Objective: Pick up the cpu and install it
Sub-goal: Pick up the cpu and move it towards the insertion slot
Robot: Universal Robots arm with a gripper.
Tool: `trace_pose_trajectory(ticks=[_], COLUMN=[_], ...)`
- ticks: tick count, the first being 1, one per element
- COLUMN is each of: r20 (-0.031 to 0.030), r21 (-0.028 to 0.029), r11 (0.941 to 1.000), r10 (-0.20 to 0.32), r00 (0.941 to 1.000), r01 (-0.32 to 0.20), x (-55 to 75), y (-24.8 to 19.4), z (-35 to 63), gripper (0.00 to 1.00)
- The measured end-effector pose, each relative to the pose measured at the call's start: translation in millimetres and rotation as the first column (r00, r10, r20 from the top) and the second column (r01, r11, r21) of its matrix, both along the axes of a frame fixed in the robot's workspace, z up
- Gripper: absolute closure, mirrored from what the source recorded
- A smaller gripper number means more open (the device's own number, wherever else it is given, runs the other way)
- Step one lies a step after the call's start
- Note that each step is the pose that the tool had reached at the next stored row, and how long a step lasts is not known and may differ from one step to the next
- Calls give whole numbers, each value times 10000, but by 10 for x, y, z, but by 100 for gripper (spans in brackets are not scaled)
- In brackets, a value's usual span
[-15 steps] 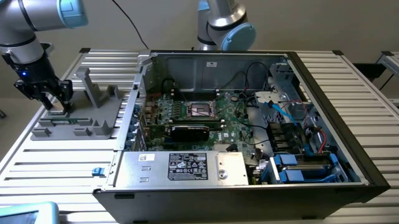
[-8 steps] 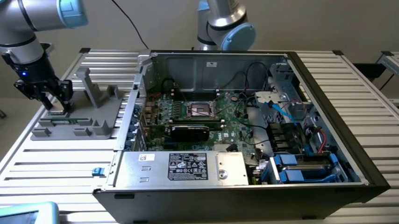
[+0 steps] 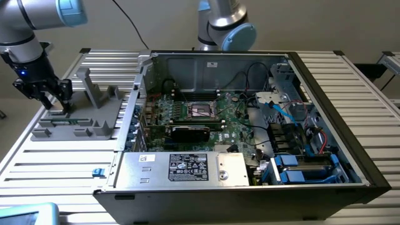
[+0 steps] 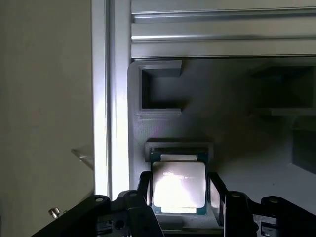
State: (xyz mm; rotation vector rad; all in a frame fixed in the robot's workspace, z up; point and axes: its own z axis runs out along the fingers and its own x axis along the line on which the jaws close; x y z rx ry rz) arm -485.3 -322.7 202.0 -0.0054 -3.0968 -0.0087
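Gripper (image 3: 56, 107): lowered over the end of the holder at the exterior view's left, pointing down; jaws closed on the cpu, one finger (image 4: 144, 190) pressed on each side of it; gripping it.
Cpu (image 4: 178, 190): flat, silver top up, seated in a shallow pocket of the holder, directly between the gripper's fingers; brightly lit in the wrist view.
Holder (image 3: 93, 117): grey moulded fixture with slots and two upright fins, resting on the table just beside the computer case, on the exterior view's left.
Table (image 3: 56, 159): slatted aluminium top carrying the holder and the case.
Computer case (image 3: 350, 154): black tower lying on its side, panel off, interior exposed.
Motherboard (image 3: 237, 126): green, flat inside the case.
Cpu socket (image 3: 201, 110): dark square with a metal frame, near the middle of the motherboard, well apart from the gripper.
Expansion card (image 3: 190, 132): black, just in front of the socket.
Power supply (image 3: 181, 168): silver box with a label, at the case's near edge.
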Motion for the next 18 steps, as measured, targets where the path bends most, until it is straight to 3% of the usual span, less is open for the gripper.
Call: trace_pose_trajectory(ticks=[18], r20=[0], r21=[-1], r11=[10000], r10=[2], r00=[10000], r01=[-2], x=[6], y=[-21], z=[820], gripper=[45])
